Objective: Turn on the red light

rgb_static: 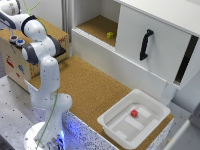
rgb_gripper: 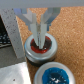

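In the wrist view, the red light button (rgb_gripper: 40,49) is a round red cap in a silver housing on the cork surface. My gripper (rgb_gripper: 40,43) points straight down on it, fingers together with their tips just above the middle of the red cap. A blue button (rgb_gripper: 57,76) stands right beside the red one. In the exterior view the arm (rgb_static: 36,47) reaches over a wooden box (rgb_static: 15,62) at the exterior view's left. The hand is cut off at the frame's edge there, and the red button is visible on top of the box.
A white tray (rgb_static: 116,131) holding a small red block (rgb_static: 134,113) sits at the cork table's near right. A white cabinet has a yellow-green object (rgb_static: 110,35) on its shelf and a door with a black handle (rgb_static: 145,44). A grey strip lies beyond the wooden box's edge.
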Tool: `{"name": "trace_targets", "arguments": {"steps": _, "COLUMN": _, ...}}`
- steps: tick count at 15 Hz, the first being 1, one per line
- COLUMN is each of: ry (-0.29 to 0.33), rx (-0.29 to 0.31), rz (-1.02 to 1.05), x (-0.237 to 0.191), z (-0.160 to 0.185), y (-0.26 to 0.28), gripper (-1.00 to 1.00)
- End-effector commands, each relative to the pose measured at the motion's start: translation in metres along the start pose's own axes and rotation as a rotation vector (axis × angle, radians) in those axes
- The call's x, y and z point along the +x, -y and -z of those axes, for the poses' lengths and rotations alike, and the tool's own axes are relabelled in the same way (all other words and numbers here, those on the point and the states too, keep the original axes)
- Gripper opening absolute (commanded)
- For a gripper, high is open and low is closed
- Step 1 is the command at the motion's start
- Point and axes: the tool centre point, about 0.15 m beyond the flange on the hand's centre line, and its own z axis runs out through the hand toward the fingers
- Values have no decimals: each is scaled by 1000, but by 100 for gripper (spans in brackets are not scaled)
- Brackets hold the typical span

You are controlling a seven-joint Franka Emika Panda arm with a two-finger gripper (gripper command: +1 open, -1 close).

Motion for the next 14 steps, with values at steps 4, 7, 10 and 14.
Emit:
{"name": "trace_targets", "arguments": {"steps": 4, "ry": 239, "rx": -41, "rz": -49, "x": 57, "z": -19, "y": -19, "gripper": -100}}
{"name": "trace_targets", "arguments": {"steps": 7, "ry": 269, "rx": -43, "rz": -38, "x": 51, "z": -29, "y": -10, "gripper": -100}}
{"name": "trace_targets", "arguments": {"steps": 10, "ry": 219, "rx": -85, "rz": -28, "x": 39, "z": 28, "y": 9, "gripper": -100}}
{"name": "trace_targets", "arguments": {"steps": 14, "ry": 148, "rx": -113, "rz": -81, "x": 29, "z": 87, "y": -4, "gripper": -100}}
